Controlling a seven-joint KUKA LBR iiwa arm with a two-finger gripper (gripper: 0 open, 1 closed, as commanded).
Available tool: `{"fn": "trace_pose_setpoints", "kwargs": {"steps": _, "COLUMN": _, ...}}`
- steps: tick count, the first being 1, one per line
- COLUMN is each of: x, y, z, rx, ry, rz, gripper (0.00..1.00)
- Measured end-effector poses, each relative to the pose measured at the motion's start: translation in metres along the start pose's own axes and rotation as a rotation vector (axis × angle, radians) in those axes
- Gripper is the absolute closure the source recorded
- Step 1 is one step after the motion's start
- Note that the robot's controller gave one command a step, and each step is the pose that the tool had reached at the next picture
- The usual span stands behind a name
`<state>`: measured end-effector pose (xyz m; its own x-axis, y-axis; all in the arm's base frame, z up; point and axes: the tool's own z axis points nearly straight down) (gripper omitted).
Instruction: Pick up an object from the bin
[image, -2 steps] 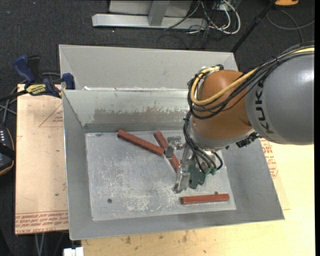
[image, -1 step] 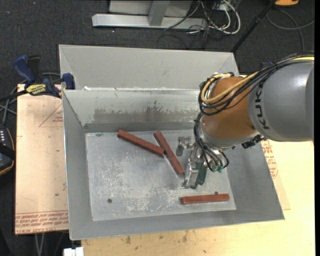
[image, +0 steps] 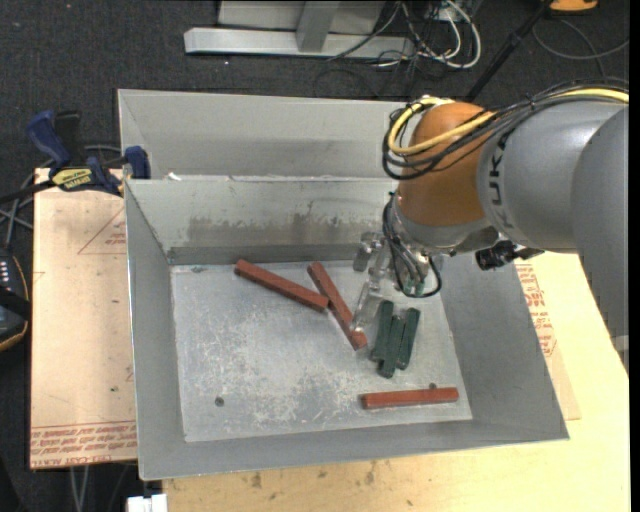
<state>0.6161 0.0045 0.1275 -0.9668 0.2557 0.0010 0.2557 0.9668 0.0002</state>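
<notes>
Green blocks (image: 396, 340) lay just beside my pincer (image: 374, 302); I couldn't tell its state. Three red sticks (image: 282, 284) shared the bin (image: 250, 385); dark carpet (image: 60, 60) lay beyond.

Hand (image: 378, 298) hangs right of centre in the bin (image: 150, 330), just above the green blocks (image: 396, 340) and near the lower end of the slanted red stick (image: 337, 305). A second red stick (image: 280, 283) runs up to it from the left. A third red stick (image: 410, 398) lies flat at lower right.
</notes>
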Motion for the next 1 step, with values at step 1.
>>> {"fn": "trace_pose_setpoints", "kwargs": {"steps": 1, "x": -0.0028, "y": -0.0024, "z": 0.0014, "rx": -0.002, "ry": -0.005, "rz": 0.038, "gripper": 0.0}}
